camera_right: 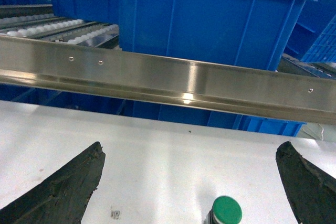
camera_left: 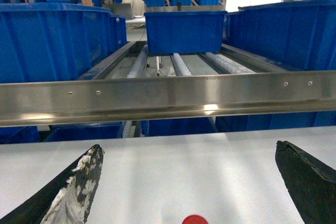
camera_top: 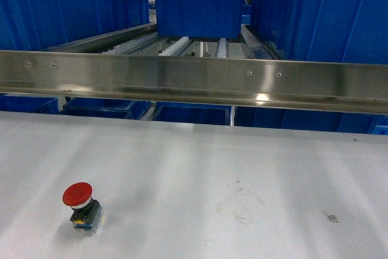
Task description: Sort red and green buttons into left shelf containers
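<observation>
The red button (camera_top: 77, 203) stands upright on the white table at the near left, red cap over a dark base. In the left wrist view its cap (camera_left: 195, 219) peeks in at the bottom edge, seen between the wide-apart fingers of my open left gripper (camera_left: 188, 147) but well below them. The green button (camera_right: 226, 211) stands upright on the table well below the spread fingers of my open right gripper (camera_right: 190, 145), which holds nothing. The head view shows neither the green button nor either gripper. A large blue container (camera_top: 60, 10) sits on the left of the shelf behind the rail.
A long steel rail (camera_top: 194, 80) runs across the table's far edge. Behind it are roller tracks (camera_top: 182, 45), a blue bin in the middle (camera_top: 199, 11) and a big one at the right (camera_top: 327, 16). More blue bins sit below the rail.
</observation>
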